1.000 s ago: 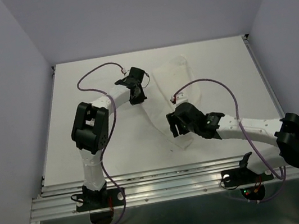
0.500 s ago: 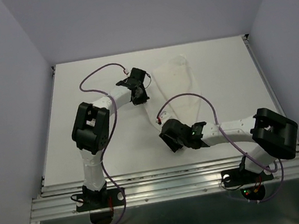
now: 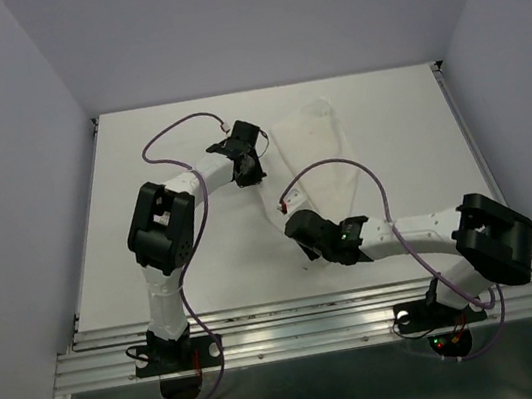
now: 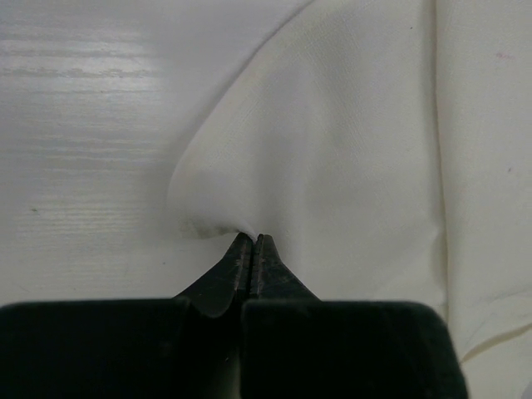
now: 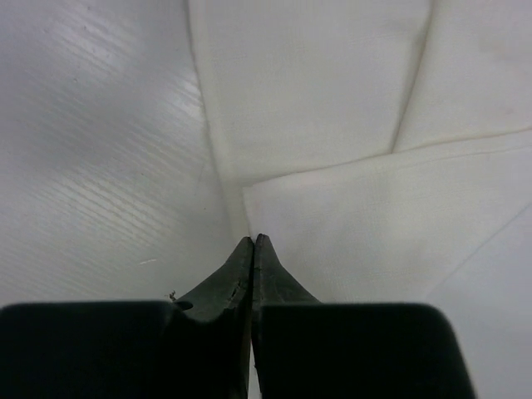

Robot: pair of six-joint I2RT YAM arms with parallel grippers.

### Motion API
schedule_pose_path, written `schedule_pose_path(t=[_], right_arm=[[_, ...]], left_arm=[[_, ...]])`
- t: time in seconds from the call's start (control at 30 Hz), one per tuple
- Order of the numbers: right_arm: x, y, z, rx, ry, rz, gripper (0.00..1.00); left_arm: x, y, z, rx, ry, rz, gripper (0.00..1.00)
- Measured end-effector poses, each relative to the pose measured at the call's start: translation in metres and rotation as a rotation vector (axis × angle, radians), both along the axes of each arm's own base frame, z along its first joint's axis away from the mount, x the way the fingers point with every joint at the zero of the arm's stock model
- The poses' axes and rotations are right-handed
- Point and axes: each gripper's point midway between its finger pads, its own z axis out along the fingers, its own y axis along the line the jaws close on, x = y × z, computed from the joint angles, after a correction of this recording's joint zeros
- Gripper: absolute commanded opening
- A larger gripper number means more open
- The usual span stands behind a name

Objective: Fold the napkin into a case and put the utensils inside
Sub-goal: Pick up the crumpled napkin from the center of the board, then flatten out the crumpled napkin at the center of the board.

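Pale grey walls close in a white tabletop (image 3: 141,179) on three sides; a metal rail (image 3: 305,320) runs along its near edge.

- Left arm (image 3: 161,226): rises from its base at the near left and reaches toward the far middle. A purple cable (image 3: 168,126) loops above it.
- Right arm (image 3: 423,230): lies low from the near right, forearm pointing left across the near middle.
- the napkin (image 3: 315,136): white, faint against the tabletop. It lies from the far middle down toward the near centre, between the two arms and partly folded. The right wrist view shows the napkin (image 5: 316,83) in overlapping layers with straight creases. The left wrist view shows the napkin (image 4: 349,141) mostly smooth.
- left jaws: clenched on the napkin's left edge, partway along. The cloth is drawn up into a small peak where the tips meet.
- right jaws: pressed together with no gap, tips down at the napkin's near end. They meet right at the corner of an upper layer, beside bare tabletop on the left. Cannot tell whether any cloth is caught between them.
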Motion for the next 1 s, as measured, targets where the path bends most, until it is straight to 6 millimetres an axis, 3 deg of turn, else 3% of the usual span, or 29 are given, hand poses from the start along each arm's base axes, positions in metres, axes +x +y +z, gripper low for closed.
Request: schedule_pose_path(t=[0.17, 0.3, 0.37, 0.5, 0.6, 0.63, 0.8, 0.83, 0.93, 1.0], right_arm=[[0.010, -0.004, 0.029, 0.065, -0.078, -0.070, 0.01], [0.029, -0.020, 0.049, 0.118, -0.132, -0.181, 0.01], [0.049, -0.040, 0.058, 0.160, -0.139, -0.279, 0.01], [0.107, -0.123, 0.077, 0.247, -0.164, -0.590, 0.01], [0.133, -0.152, 0.093, 0.304, -0.176, -0.692, 0.01], [0.147, -0.161, 0.104, 0.339, -0.186, -0.724, 0.01], [0.204, -0.191, 0.167, 0.522, -0.242, -0.796, 0.01], [0.217, -0.200, 0.192, 0.564, -0.273, -0.808, 0.01], [0.236, -0.217, 0.254, 0.647, -0.385, -0.813, 0.01], [0.240, -0.220, 0.314, 0.716, -0.493, -0.783, 0.01]], left_arm=[[0.003, 0.002, 0.000, -0.028, 0.007, -0.004, 0.00], [0.008, 0.022, -0.006, -0.039, 0.023, 0.034, 0.00], [0.010, 0.038, -0.003, -0.049, 0.030, 0.061, 0.00], [0.021, 0.057, 0.022, -0.087, -0.008, 0.095, 0.00], [0.034, 0.069, 0.063, -0.134, -0.078, 0.119, 0.00], [0.035, 0.068, 0.066, -0.141, -0.082, 0.116, 0.00], [0.070, 0.047, 0.170, -0.259, -0.266, 0.067, 0.00], [0.076, 0.042, 0.203, -0.288, -0.323, 0.049, 0.00], [0.085, 0.035, 0.277, -0.352, -0.468, 0.014, 0.00], [0.084, 0.034, 0.343, -0.404, -0.608, -0.014, 0.00]])
